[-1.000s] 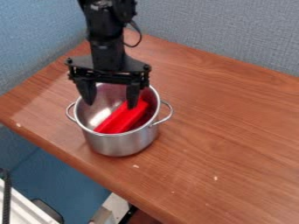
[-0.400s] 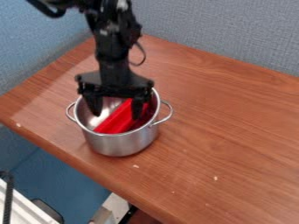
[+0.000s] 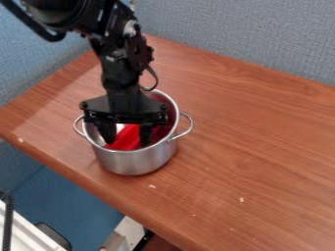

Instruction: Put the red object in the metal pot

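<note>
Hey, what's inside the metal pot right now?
The red object lies inside the metal pot, leaning against the wall. The end effector reaches down into the pot over it, hiding most of the red object and the pot's bottom. Whether it grips the object cannot be seen.

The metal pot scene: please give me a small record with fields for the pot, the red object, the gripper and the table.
pot: metal pot, upright on the wooden table, near its front-left edge
pot handle: one loop handle visible on each side of the rim
red object: red object inside the pot, leaning against the wall
gripper: gripper pointing down, lowered into the pot mouth, fingers on both sides of the red object
grip: jaws partly open; contact with the red object cannot be told
task status: red object is in the pot
</note>
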Motion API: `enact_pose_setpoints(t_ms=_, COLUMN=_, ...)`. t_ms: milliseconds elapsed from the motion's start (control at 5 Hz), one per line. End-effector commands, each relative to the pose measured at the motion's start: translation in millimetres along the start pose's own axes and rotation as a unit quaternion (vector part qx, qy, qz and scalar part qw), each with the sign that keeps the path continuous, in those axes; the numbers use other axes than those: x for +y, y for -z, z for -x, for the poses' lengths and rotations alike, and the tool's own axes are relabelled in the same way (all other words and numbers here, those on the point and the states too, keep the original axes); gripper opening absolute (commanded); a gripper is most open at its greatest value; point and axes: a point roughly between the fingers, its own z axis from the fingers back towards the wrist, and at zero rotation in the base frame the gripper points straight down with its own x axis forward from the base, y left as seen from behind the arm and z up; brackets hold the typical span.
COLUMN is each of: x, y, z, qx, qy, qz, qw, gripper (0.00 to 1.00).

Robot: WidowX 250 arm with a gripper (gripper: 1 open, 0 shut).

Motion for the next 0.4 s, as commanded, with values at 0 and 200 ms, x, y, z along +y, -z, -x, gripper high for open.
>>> enact_pose_setpoints(t_ms=0, x=7.6, y=-7.6, z=-8.2, qx=-0.005, qy=-0.01, qz=0.002, qw=0.9999, gripper=0.0)
enact_pose_setpoints(t_ms=200, x=11.6, y=-13.0, z=-14.6, qx=-0.004, qy=-0.012, qz=0.003, qw=0.9999, gripper=0.0)
